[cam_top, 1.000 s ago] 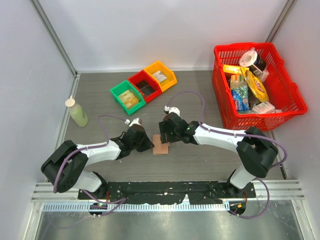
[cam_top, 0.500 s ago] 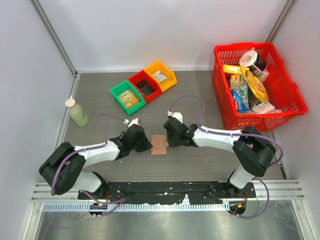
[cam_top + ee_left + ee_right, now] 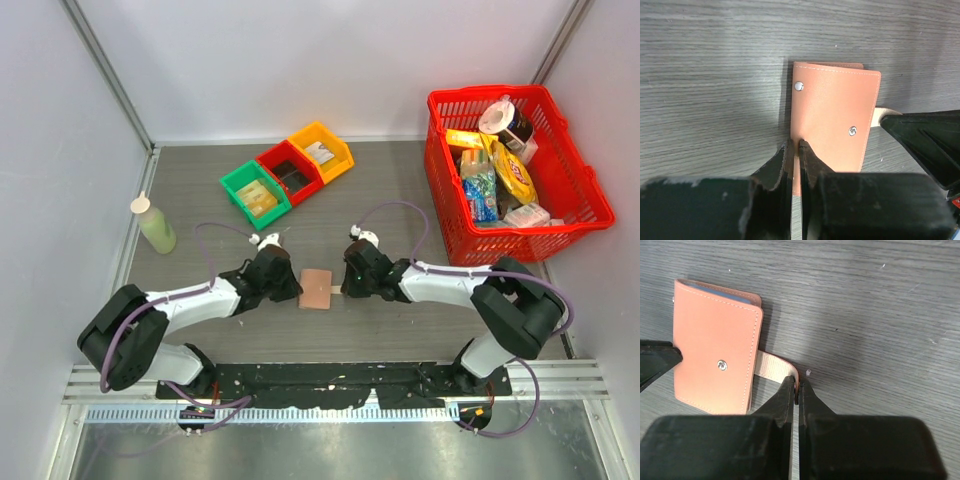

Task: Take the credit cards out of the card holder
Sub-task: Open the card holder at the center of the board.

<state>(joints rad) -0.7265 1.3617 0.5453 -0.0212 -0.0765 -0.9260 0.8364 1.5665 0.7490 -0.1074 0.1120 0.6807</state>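
Left wrist: card holder [image 3: 832, 115] closed, no cards out; left gripper [image 3: 795, 150] pinches its edge, right gripper [image 3: 796, 387] its tab [image 3: 772, 365]

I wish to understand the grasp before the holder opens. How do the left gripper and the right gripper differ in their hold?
The left gripper pinches the edge of the card holder's tan cover; the right gripper pinches the pale tab that sticks out beside it. From above, the left gripper reaches in from the holder's left, the right gripper from its right. Both are shut.
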